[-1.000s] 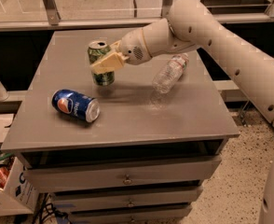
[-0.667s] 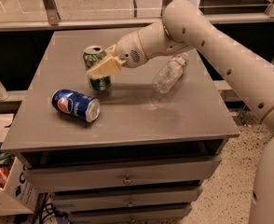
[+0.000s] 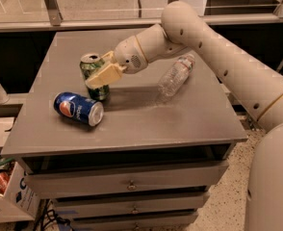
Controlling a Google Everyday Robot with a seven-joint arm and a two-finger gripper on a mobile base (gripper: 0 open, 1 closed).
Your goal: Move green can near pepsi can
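Now I have the tool [image 3: 99, 76] clamped side-on around the green can [image 3: 91, 64], held upright toward the worktop's [image 3: 180, 124] left edge, I judge so it sets down standing. The pepsi can [image 3: 79, 109] lies on its side just in front, near the front-left corner. A clear plastic bottle [image 3: 176, 75] lies toward the worktop's right edge, well apart; only the pepsi can crowds the landing spot

Pepsi logo on pepsi can [image 3: 79, 109], nr pincer [image 3: 97, 72] gripping green can [image 3: 89, 66].
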